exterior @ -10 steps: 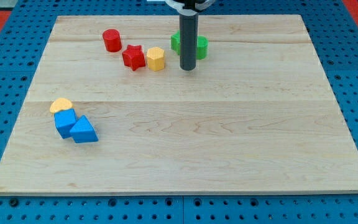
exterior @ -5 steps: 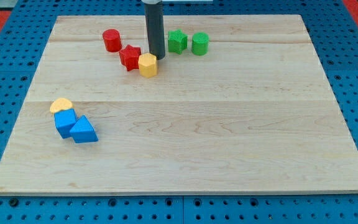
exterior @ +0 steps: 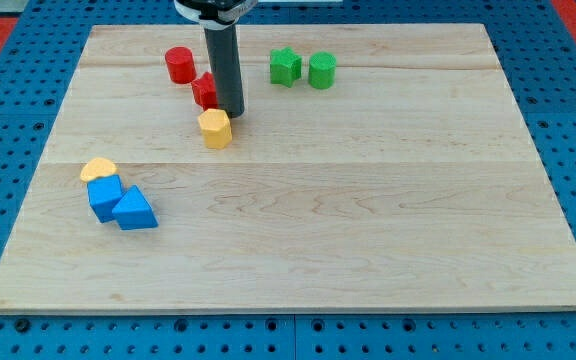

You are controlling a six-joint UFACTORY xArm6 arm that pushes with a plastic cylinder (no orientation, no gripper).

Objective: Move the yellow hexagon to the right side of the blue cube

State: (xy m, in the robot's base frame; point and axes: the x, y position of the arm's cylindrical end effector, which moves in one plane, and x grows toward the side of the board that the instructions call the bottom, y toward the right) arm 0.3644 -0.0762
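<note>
Tip [exterior: 228, 113] parked just above-right of yellow hexagon [exterior: 214, 129], right spot for shoving it down-left toward blue cube [exterior: 104, 197]. No claw here, only a bare rod, so nothing to call wide or narrow.

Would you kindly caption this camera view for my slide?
My tip rests just above the yellow hexagon, far up-right of the blue cube.

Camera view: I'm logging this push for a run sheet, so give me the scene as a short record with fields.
tip: just above the yellow hexagon, touching or nearly so
yellow hexagon: upper left of centre
blue cube: view's left, touching the blue wedge
yellow block: above the cube
red star: partly hidden behind the rod
red cylinder: near top
green blocks: and side by side at top
task state: hexagon not yet at the cube
</note>
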